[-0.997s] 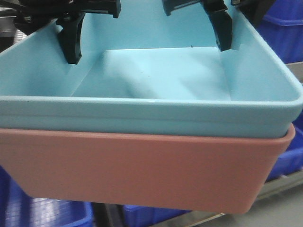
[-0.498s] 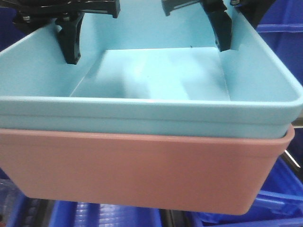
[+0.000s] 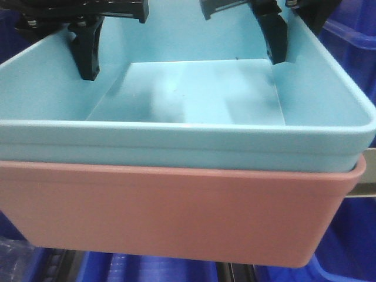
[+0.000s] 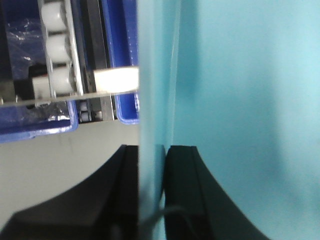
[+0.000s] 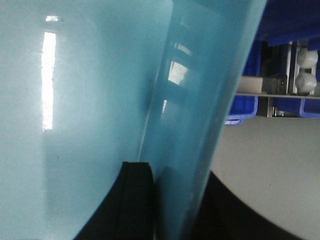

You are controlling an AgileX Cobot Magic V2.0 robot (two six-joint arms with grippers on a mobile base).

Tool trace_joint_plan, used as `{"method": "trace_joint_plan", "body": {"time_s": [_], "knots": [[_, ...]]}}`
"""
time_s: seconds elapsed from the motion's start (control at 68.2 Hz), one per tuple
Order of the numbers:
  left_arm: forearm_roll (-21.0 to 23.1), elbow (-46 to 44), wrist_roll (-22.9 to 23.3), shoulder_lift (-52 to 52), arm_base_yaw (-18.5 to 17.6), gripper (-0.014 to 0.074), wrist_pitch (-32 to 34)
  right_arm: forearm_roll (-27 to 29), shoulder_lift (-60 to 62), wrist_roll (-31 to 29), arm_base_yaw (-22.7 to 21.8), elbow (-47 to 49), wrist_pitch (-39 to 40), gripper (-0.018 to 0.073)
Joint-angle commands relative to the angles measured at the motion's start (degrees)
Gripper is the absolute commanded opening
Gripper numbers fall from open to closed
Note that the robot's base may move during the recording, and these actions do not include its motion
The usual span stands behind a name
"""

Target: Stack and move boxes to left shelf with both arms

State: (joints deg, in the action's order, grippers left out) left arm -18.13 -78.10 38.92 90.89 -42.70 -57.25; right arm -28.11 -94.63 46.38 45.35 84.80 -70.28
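The light blue box point(image 3: 188, 88) sits nested inside the salmon pink box point(image 3: 176, 211), and both hang in the air. My left gripper point(image 3: 87, 70) is shut on the blue box's left wall, which shows pinched between both black fingers in the left wrist view point(image 4: 151, 167). My right gripper point(image 3: 281, 57) is shut on the right wall, one finger inside and one outside point(image 5: 172, 182). The left shelf shows as white rollers point(image 4: 55, 50) with a flat metal bar point(image 4: 117, 80), as rollers in the right wrist view point(image 5: 306, 70), and as a grey bar point(image 3: 367, 189).
Dark blue ribbed bins lie behind and below the stack point(image 3: 352, 35), and others sit on the shelf point(image 4: 120, 45) point(image 5: 245, 102). Grey floor shows under both wrists point(image 4: 60, 155) point(image 5: 270, 170).
The stacked boxes stay fixed in my grippers. The background has shifted: the floor has dropped out of the front view, and dark blue bins and the shelf bar now fill the space around the stack.
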Motion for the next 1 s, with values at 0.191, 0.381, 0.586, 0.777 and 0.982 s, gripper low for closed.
{"method": "trace_joint_plan", "body": {"time_s": [0.191,0.381,0.586,0.777,0.982], "knots": [[4.24,-3.09,0.05,-2.83,-2.06,-0.0012,12.31,2.61,2.37,-1.31,1.63,2.61,9.40,0.0057],[4.24,-3.09,0.05,-2.83,-2.06,-0.0012,12.31,2.61,2.37,-1.31,1.63,2.61,9.40,0.0057],[4.24,-3.09,0.05,-2.83,-2.06,-0.0012,12.31,2.61,2.37,-1.31,1.63,2.61,9.40,0.0057],[4.24,-3.09,0.05,-2.83,-2.06,-0.0012,12.31,2.61,2.37,-1.31,1.63,2.61,9.40,0.0057],[4.24,-3.09,0.05,-2.83,-2.06,-0.0012,12.31,2.61,2.37,-1.31,1.63,2.61,9.40,0.0057]]}}
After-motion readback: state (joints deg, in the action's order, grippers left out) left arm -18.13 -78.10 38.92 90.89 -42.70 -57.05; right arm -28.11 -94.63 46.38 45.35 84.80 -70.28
